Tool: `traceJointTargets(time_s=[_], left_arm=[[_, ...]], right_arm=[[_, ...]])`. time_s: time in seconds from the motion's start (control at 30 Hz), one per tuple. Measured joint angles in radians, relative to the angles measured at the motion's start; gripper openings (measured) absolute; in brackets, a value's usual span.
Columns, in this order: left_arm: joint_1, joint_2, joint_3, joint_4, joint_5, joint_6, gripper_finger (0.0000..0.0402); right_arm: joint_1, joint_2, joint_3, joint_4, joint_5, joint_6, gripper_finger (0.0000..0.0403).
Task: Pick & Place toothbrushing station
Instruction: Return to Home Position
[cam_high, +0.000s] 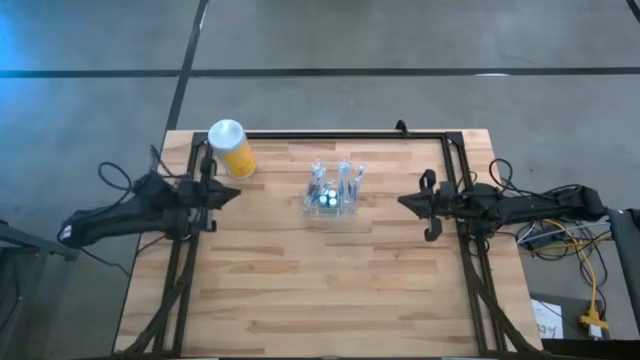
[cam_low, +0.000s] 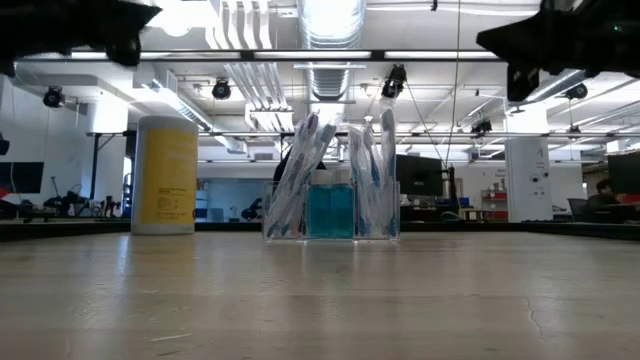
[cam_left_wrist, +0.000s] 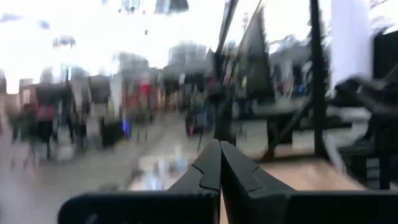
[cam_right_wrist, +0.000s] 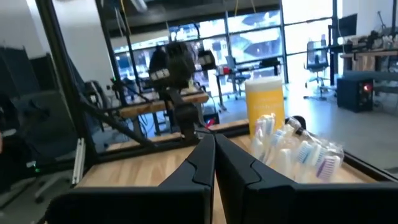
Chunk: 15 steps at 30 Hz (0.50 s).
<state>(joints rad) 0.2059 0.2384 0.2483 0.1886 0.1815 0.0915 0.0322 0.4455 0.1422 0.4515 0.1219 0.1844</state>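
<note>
Toothbrushing station (cam_high: 333, 193) between left gripper (cam_high: 234, 196) and right gripper (cam_high: 404, 203), well apart

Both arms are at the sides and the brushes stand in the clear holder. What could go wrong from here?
1. The left gripper, fingers shut, is near the yellow canister; a swing toward it could knock it over.
2. The toothbrushes lean out above the clear holder, so any bump may tip them or it.
The right gripper, also shut, is apart from both: little risk.
</note>
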Motion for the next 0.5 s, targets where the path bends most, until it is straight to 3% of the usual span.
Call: traceJointTargets(time_s=[0.13,0.4,0.5], left_arm=[[0.065,-0.026,-0.049,0.029,0.018,-0.085,0.0001],[0.101,-0.037,-0.067,-0.121,0.095,-0.145,0.0000],[0.100,-0.048,-0.111,0.010,0.130,-0.229,0.0000]], right_arm=[[0.000,-0.076,-0.041,0.000,0.001,0.019,0.0008],[0.000,-0.168,-0.109,-0.003,0.002,0.024,0.0008],[0.000,-0.185,-0.133,-0.008,0.011,0.032,0.0008]])
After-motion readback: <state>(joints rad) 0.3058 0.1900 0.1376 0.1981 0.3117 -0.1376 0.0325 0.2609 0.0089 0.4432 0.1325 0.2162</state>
